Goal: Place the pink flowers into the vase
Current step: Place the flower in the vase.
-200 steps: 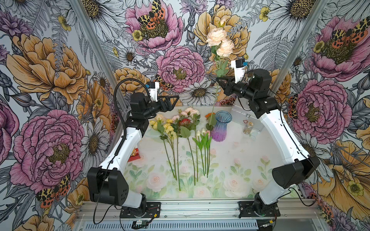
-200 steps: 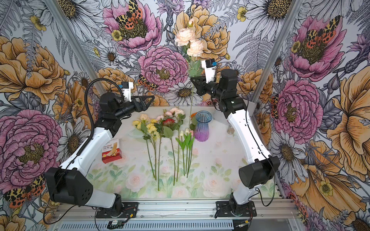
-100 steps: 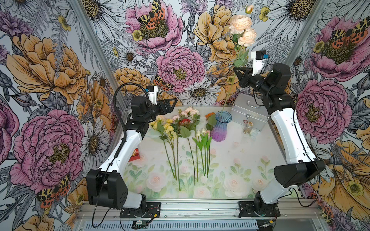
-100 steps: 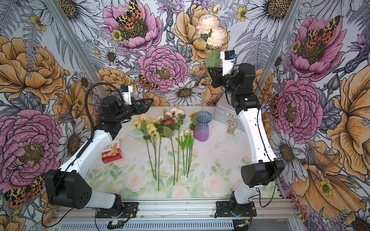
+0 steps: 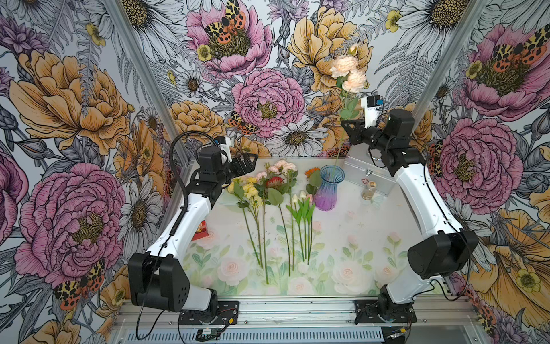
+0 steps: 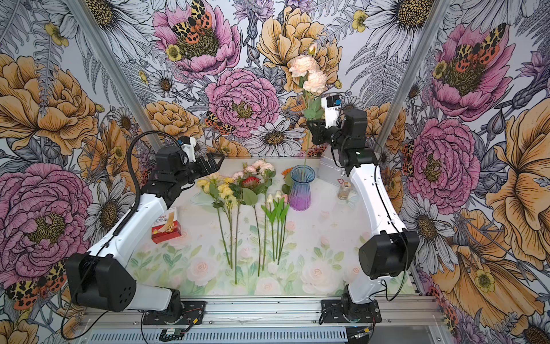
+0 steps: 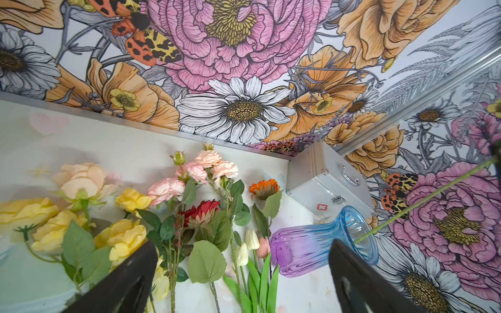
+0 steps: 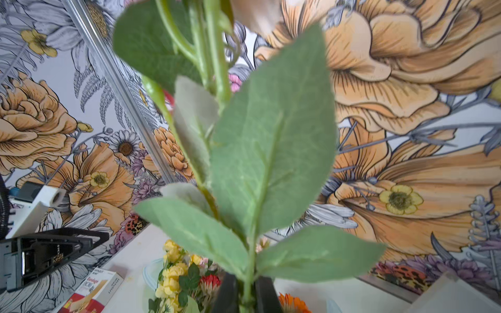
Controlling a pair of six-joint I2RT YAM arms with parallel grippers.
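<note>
One pink stem is in transit; none is fully seated. The right gripper (image 5: 346, 131) is clamped on the held stem (image 7: 428, 199), jaws pinched tight around it just under the leaves. The pale pink blooms (image 5: 348, 74) stand well above the gripper, and the bare stalk runs down below it.

The vase (image 5: 329, 190) stands upright on the table, below the right gripper and slightly to its inner side. In the left wrist view the stalk's lower end passes inside the flared blue rim. How deep it reaches cannot be told through the ribbed glass.

The left gripper (image 5: 249, 162) is empty, jaws spread wide, hovering above the table. Just ahead of and below its fingertips lie the other pink flowers (image 5: 282, 165), flat on the table among the yellow stems (image 5: 249, 190) and a red bloom (image 5: 275, 181). A pink tulip bud (image 7: 262, 247) lies with the white tulips (image 7: 250, 239), beside the vase's base.

Assessment: the task is in its early stage. The first insertion is under way but not complete, since the stem is gripped and carried high. Outstanding work is to lower and release this stem, then to collect the pink stems and the tulip bud. The yellow stems, the white tulips and the red bloom are to be left where they lie.
</note>
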